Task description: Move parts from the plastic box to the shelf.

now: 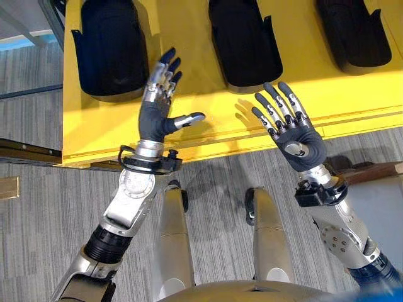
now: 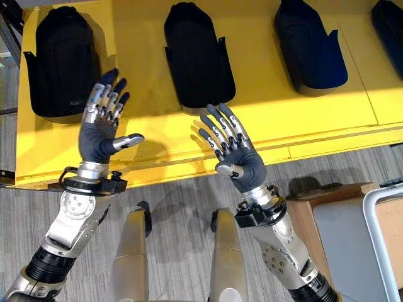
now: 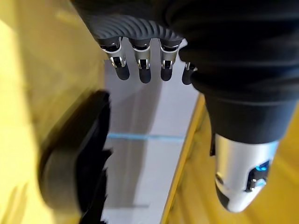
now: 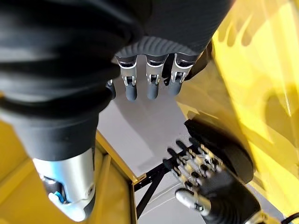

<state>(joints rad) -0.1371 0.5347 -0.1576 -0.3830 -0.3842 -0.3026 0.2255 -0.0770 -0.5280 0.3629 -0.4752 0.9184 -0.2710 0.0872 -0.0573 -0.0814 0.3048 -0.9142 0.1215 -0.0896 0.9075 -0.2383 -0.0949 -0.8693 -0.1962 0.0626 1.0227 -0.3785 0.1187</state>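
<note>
Several black moulded parts lie in a row on the yellow shelf (image 1: 208, 113): one at the left (image 1: 110, 47), one in the middle (image 1: 244, 41), one at the right (image 1: 352, 28). My left hand (image 1: 157, 116) is raised over the shelf's front edge, just in front of the left part, with straight fingers and nothing in it. My right hand (image 1: 299, 141) is held up palm-up at the shelf's front edge, below the middle part, also open and empty. In the left wrist view the fingers (image 3: 140, 65) hang straight above a black part (image 3: 79, 163). The right wrist view shows straight fingers (image 4: 149, 79).
A brown board (image 2: 315, 214) and a white-rimmed grey container (image 2: 378, 239) stand on the floor at the lower right. A dark rail (image 1: 25, 151) runs along the floor at the left, under the shelf's corner. Grey plank floor lies in front of the shelf.
</note>
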